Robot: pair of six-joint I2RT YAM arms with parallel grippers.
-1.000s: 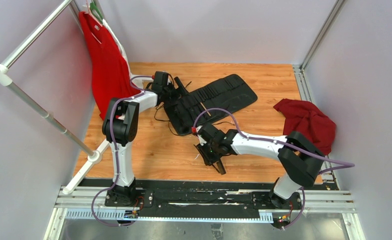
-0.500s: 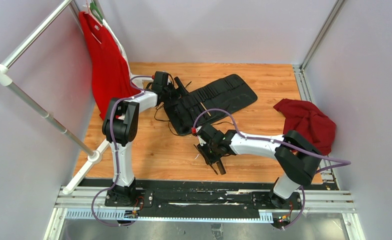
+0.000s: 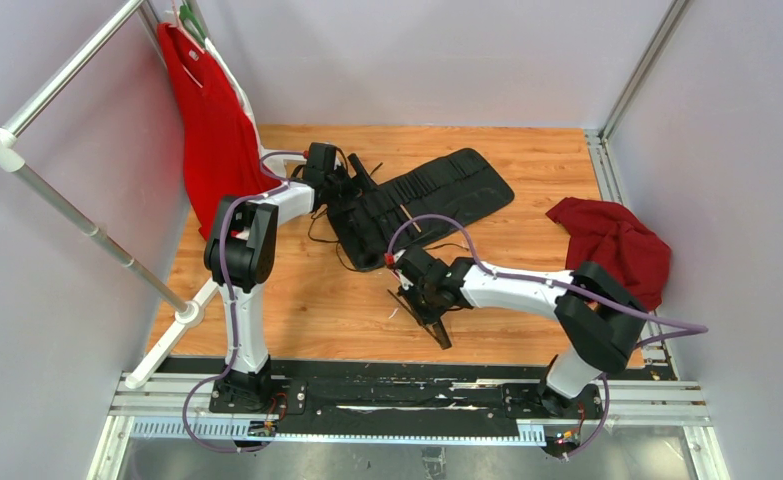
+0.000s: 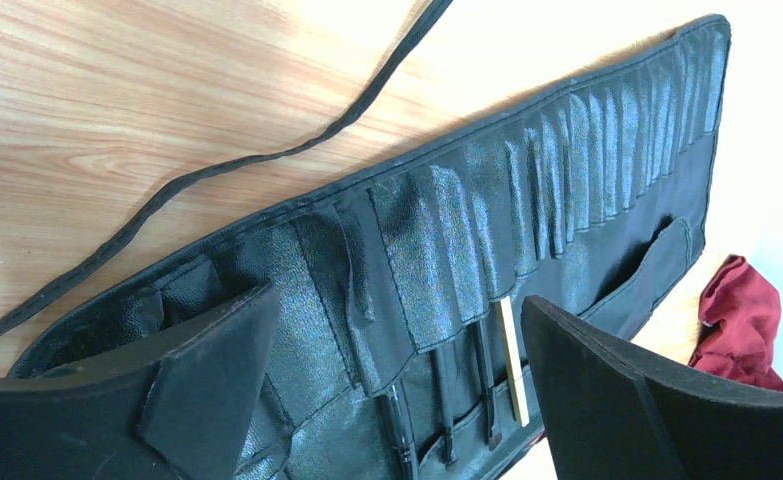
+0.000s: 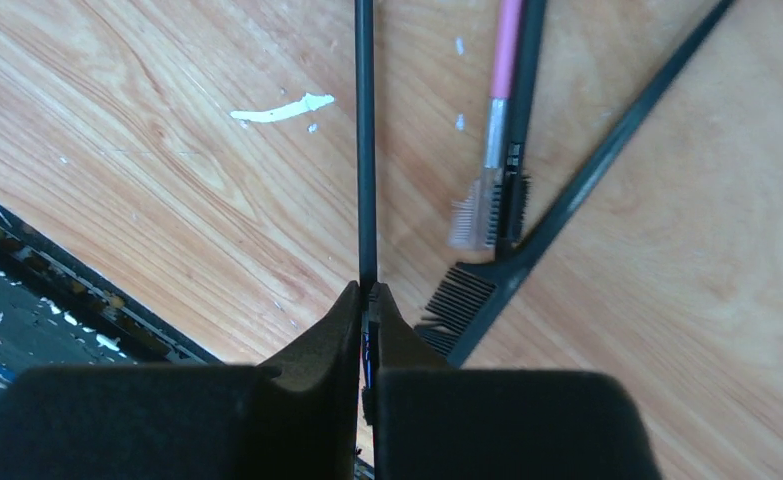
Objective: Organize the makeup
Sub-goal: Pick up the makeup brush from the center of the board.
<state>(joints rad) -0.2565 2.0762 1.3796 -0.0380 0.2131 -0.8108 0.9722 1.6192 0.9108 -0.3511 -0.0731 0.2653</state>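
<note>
Found right gripper [image 5: 367, 292] closed tight on a thin black makeup brush [image 5: 365, 150], shaft running straight ahead from the fingertips over the light wooden tabletop [image 5: 167, 150]. Cannot tell whether lifted or resting.

Just right of that shaft, loose on the wood: a pink-shafted brush with silver ferrule [image 5: 504, 60], touching a second black brush [image 5: 527, 90] alongside; below these, a long black comb-ended tool [image 5: 577, 185] lying diagonally, teeth near the gripper.

From overhead, placed this cluster near the table's front edge, midway across, under the right gripper [image 3: 423, 300].

Found left gripper [image 4: 399, 305] spread wide, holding nothing, over the near end of the unrolled black fabric slotted roll [image 4: 567, 150]. Counted in its pockets, between the fingers: one tan-shafted brush [image 4: 510, 360] and dark handles [image 4: 445, 405] beside it.

Noted black cord [image 4: 267, 160] trailing across the wood, and crumpled dark red cloth [image 3: 612, 245] well apart at far right.
</note>
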